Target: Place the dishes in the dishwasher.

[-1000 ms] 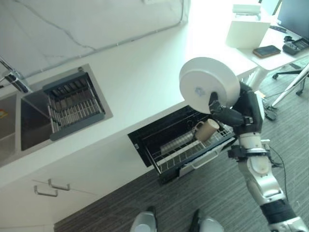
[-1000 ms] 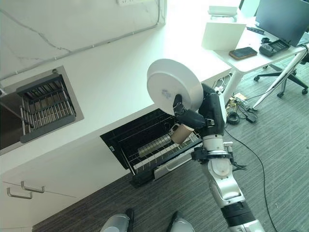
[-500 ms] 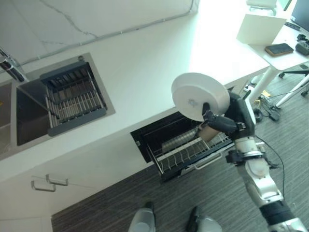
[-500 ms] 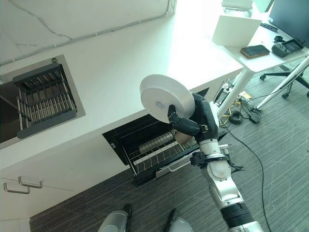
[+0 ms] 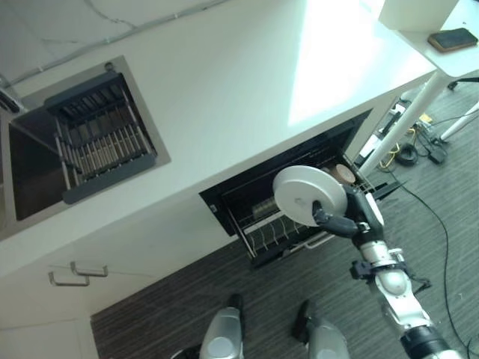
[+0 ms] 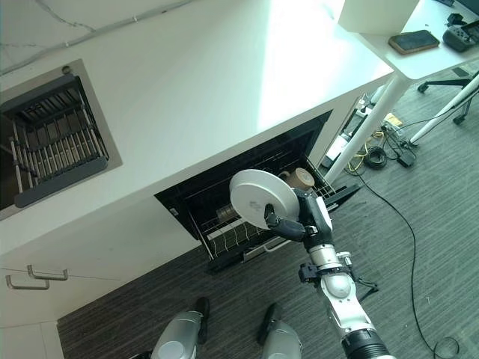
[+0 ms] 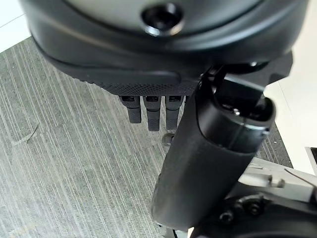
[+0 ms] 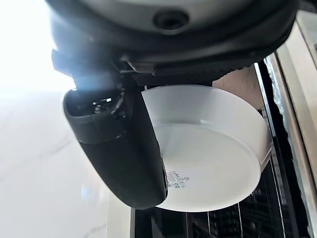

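The right hand [image 5: 338,222] grips a white plate [image 5: 308,195] above the open dishwasher [image 5: 258,196] rack; the left hand [image 7: 148,111] hangs open.

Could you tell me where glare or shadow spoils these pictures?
Left eye view: sunlight whitens the counter above the dishwasher, whose inside is dark. Right wrist view: glare fills the corner beside the right hand, which is curled on the white plate. Left wrist view: evenly lit, with the left hand over carpet.

Plate [image 5: 309,195] above dishwasher rack [image 5: 278,232]
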